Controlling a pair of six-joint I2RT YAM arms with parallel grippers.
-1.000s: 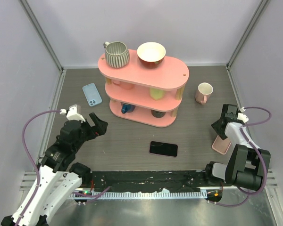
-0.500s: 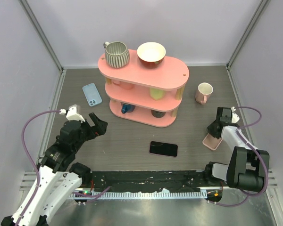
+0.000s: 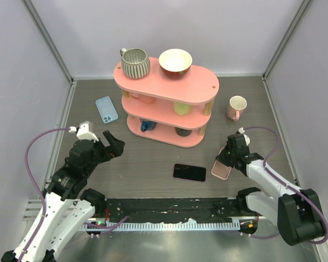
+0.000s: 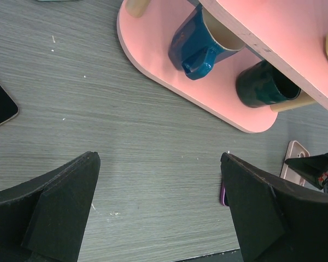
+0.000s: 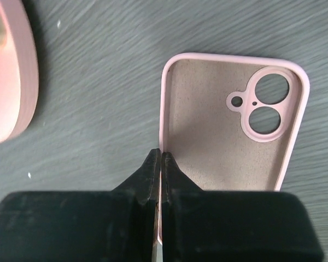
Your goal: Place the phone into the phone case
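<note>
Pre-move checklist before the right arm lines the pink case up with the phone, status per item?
1. Right claw grip on pink case: shut on one side wall, ok.
2. Case open side: lining and camera cutouts face the wrist camera, ok.
3. Phone: flat on the table, nothing on it, ok.
4. Case and phone apart: small gap in the top view, ok.
5. Left claw: open, empty, ok.
6. Phone's camera end against the case cutout: cannot tell.
</note>
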